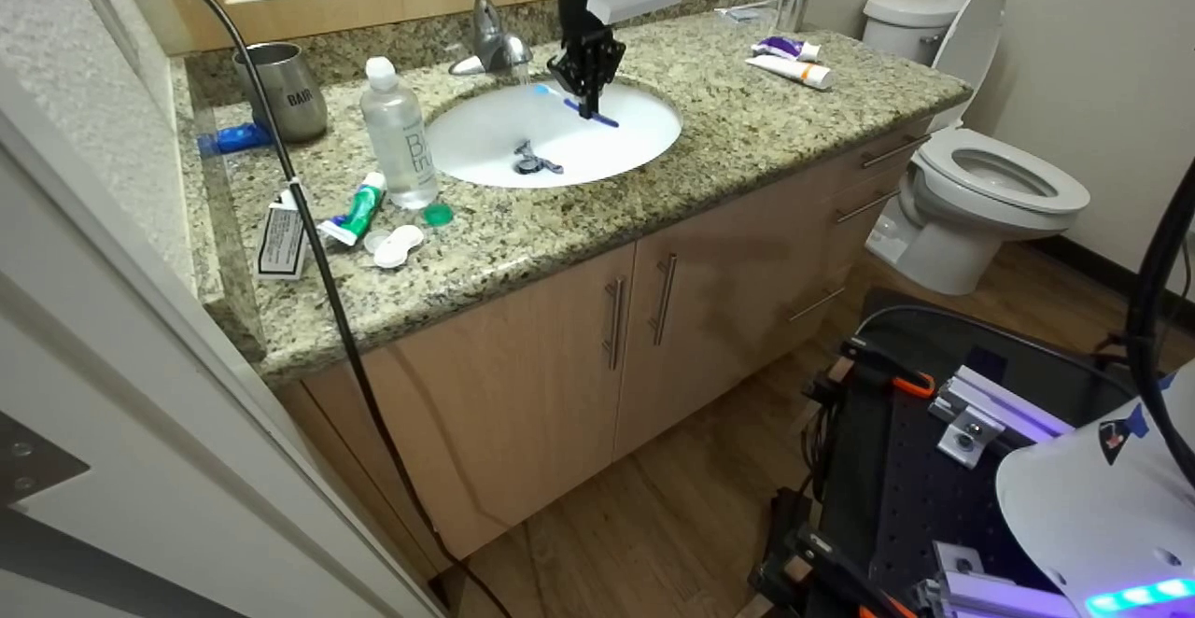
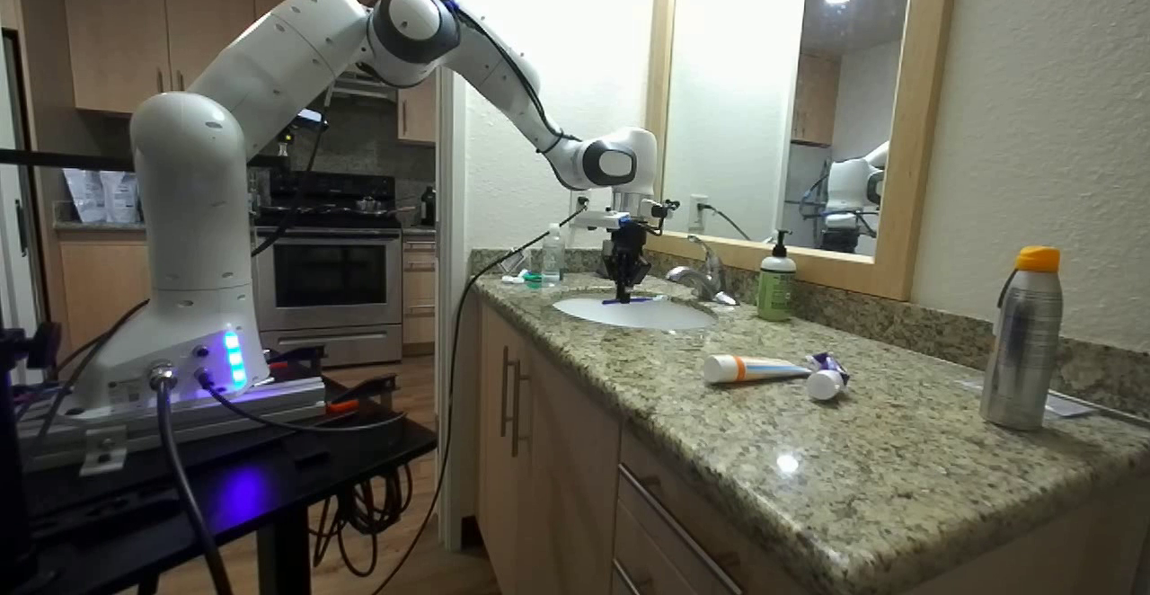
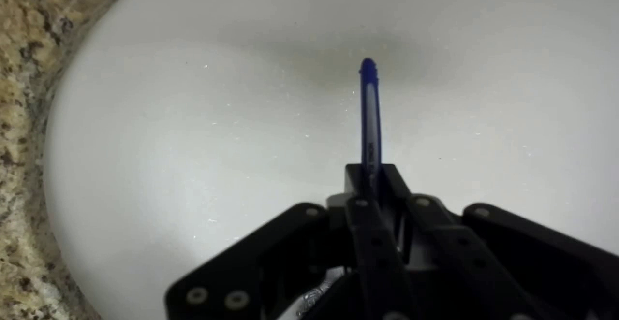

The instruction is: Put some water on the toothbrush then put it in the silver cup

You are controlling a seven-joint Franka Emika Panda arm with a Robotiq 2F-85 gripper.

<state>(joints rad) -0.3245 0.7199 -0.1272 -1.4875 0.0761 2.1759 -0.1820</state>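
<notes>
Two fingers [image 3: 395,183]: pointing down over the sink [image 1: 471,137], and I have them clenched on the toothbrush [image 3: 370,117].
Toothbrush: right there in my fingers, close to level, blue handle poking out past them on both sides in both exterior views; in an exterior view its light-blue end sits toward the faucet [image 1: 492,35].
Faucet: near the fingers, at the back of the bowl; I can't make out whether it is running.
Drain [image 1: 532,161]: below the fingers, down in the bowl.
Silver cup [image 1: 297,100]: upright on the counter [image 2: 907,451], well apart from the fingers, farther off than the clear bottle [image 1: 401,142].
Clear bottle: white-capped, upright at the sink's edge, on the cup's side of the fingers.
Blue tube [image 1: 241,137]: lying just beside the cup, so well apart from my fingers too.
Green tube [image 1: 362,207]: lying just beside the clear bottle, same side of the fingers.
Pump bottle [image 2: 776,288]: green, upright, past the faucet, on the side of the fingers away from the cup.
White tube [image 1: 789,72]: lying on that side as well, purple tube [image 1: 784,47] just beside it, both well apart from the fingers.
Spray bottle [image 2: 1024,352]: orange-capped, upright, farther from the fingers than those two tubes.
</notes>
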